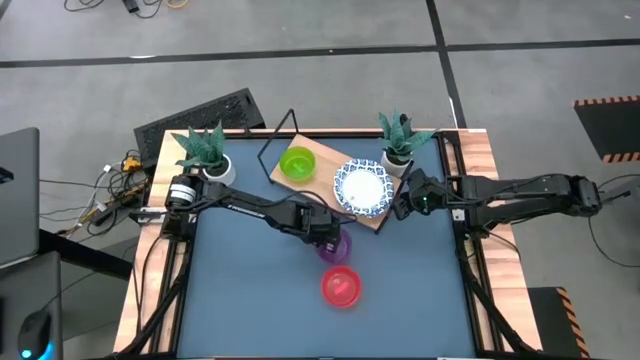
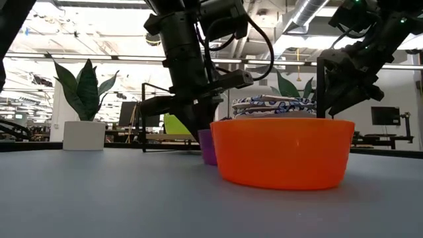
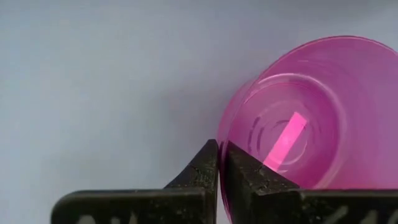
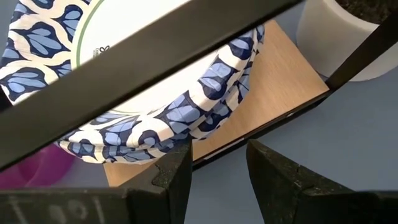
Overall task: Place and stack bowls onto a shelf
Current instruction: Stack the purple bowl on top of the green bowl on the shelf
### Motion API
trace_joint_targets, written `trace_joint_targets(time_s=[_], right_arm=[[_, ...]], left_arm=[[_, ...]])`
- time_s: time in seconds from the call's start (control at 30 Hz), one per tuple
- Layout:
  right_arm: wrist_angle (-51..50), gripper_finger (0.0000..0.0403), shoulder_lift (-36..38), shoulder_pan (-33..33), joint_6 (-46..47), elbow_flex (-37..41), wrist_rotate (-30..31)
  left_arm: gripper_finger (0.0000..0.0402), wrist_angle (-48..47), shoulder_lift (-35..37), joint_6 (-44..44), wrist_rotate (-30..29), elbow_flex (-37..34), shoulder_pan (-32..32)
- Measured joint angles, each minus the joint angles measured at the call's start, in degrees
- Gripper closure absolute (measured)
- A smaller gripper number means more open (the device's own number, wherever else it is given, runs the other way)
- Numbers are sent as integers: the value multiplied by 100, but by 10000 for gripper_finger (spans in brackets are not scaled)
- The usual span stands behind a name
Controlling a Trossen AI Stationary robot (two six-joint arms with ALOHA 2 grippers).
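1. You will find no brand, label or writing that reads clearly. There is small dark print on the inner face of the top dish in the right wrist view, too small to make out.
2. Your left gripper [image 3: 219, 163] sits mid-table over the purple bowl [image 1: 334, 247]. Its fingers are together, pinching the bowl's near rim, one inside and one outside the wall.
3. The left arm reaches in from the table's left rear corner and runs diagonally toward the centre.
4. Your right gripper [image 4: 219, 163] is at the right end of the shelf [image 1: 372, 218]. Its fingers stand apart with nothing between them, just beside the shelf's edge and below the rim of the dish stack.
5. The right arm stretches in level from the table's right side.
6. The stack of white dishes with blue patterned rims [image 1: 361, 187] rests on the right part of the shelf. The green bowl [image 1: 297, 163] sits on its left part.
7. The red bowl [image 1: 341, 287] stands upright on the blue tabletop [image 1: 240, 290], nearer the front than the purple bowl and apart from it.
8. Two potted plants [image 1: 205, 152] flank the shelf at the table's rear.
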State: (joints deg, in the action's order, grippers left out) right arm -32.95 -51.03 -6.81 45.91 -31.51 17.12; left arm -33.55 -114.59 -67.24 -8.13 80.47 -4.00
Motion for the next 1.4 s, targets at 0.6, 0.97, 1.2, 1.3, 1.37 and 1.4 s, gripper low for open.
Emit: trace_joint_targets(time_s=[0.6, 0.97, 1.2, 1.3, 1.37, 1.4], right_arm=[[13, 225, 0, -4, -101, 2, 105], [46, 225, 0, -4, -142, 4, 147], [42, 225, 0, -4, -140, 4, 166], [44, 225, 0, -4, -140, 4, 245], [44, 225, 0, -4, -140, 4, 252], [42, 225, 0, -4, -140, 4, 252]], left_arm=[[401, -1140, 1370, -1426, -613, 7, -101], [401, -1582, 2098, -4022, -2834, 9, 124], [401, -1553, 2081, -4105, -2916, 8, 800], [401, -1546, 2079, -3987, -2986, 7, 1144], [401, -1544, 2079, -3927, -2858, 7, 1373], [401, -1539, 2079, -3867, -2778, 7, 1464]])
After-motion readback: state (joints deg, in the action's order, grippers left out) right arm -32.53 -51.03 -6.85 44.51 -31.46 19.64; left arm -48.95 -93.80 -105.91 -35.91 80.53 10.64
